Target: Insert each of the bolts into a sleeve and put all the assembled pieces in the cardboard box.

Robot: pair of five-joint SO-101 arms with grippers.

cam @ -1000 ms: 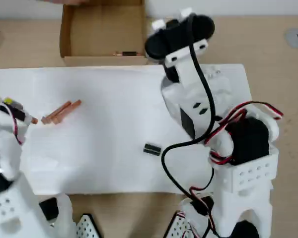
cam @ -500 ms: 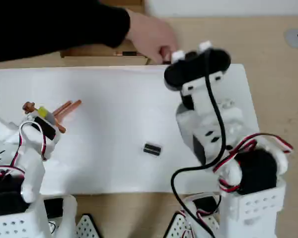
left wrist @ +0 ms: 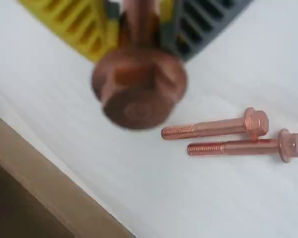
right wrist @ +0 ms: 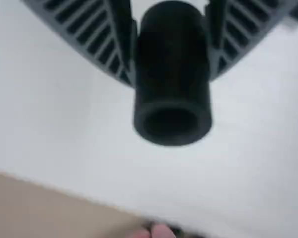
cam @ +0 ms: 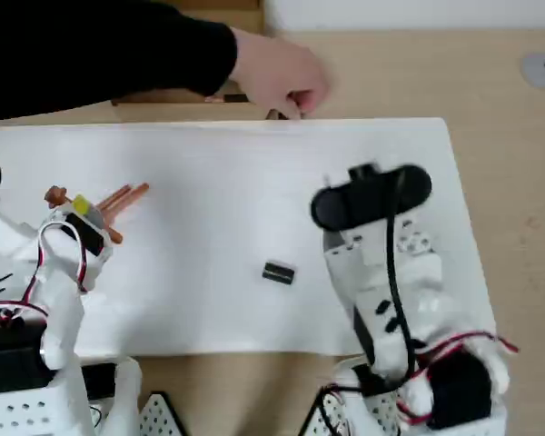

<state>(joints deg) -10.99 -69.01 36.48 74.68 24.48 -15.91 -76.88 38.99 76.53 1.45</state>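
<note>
My left gripper (cam: 75,209) is shut on a copper bolt (cam: 54,195) above the left side of the white sheet (cam: 209,182). The left wrist view has that bolt's head (left wrist: 139,89) large between a yellow finger (left wrist: 74,25) and a grey one. Two loose bolts (left wrist: 213,129) lie side by side just beyond it (cam: 123,198). My right gripper (right wrist: 171,49) is shut on a black sleeve (right wrist: 172,79), open end facing the camera, over the sheet's right half. Another black sleeve (cam: 278,272) lies mid-sheet. The cardboard box (cam: 191,111) sits at the far edge, mostly covered by a person's dark sleeve.
A person's hand (cam: 272,77) rests at the box's right corner, its fingertip showing in the right wrist view (right wrist: 159,232). Bare wooden table (cam: 509,136) surrounds the sheet. My right arm's black wrist motor (cam: 371,195) stands over the sheet's right part.
My right arm has drawn back from the box toward the near side, sleeve still held. A person's arm came in over the box. My left arm carried the bolt to the right, then kept still.
</note>
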